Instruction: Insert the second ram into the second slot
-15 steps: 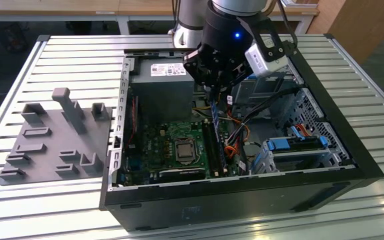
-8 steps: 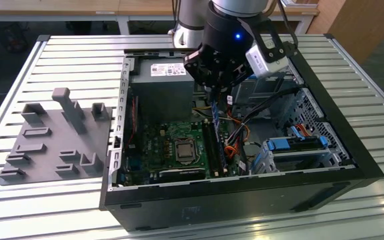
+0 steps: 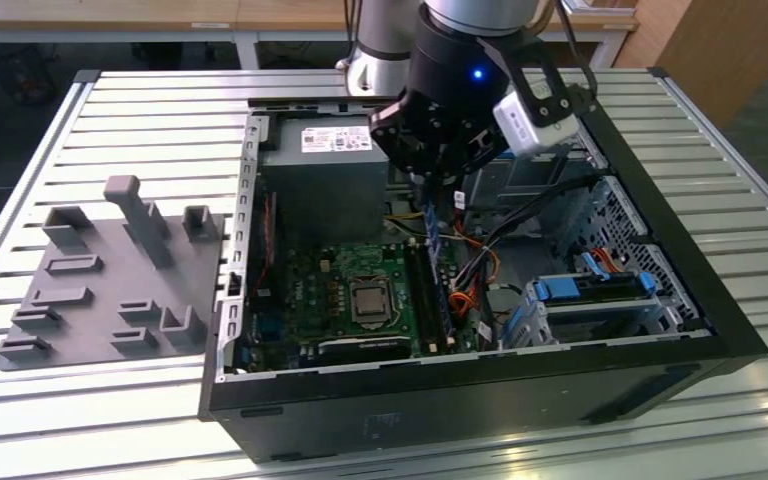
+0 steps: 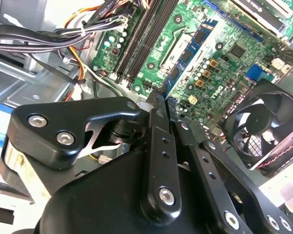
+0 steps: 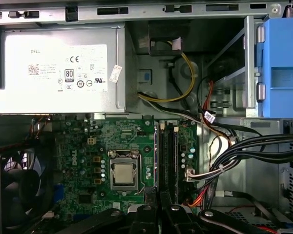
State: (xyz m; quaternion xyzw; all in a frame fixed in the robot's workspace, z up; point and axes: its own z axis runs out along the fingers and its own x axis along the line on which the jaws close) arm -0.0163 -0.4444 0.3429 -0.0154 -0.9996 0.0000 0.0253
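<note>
The thin blue ram [image 3: 432, 228] hangs edge-on, clamped between the closed fingers [image 4: 156, 131], above the slots [image 5: 166, 156].

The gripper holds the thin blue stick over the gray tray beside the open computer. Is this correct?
Not quite. The gripper holds the blue stick over the open computer, above its green board, not over the gray tray. The exterior view shows this.

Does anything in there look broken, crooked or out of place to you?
Nothing stands out. The computer case lies open on its side, the motherboard looks intact, and the cables run beside, not across, the memory slots. The gripper holds the second ram above them.
</note>
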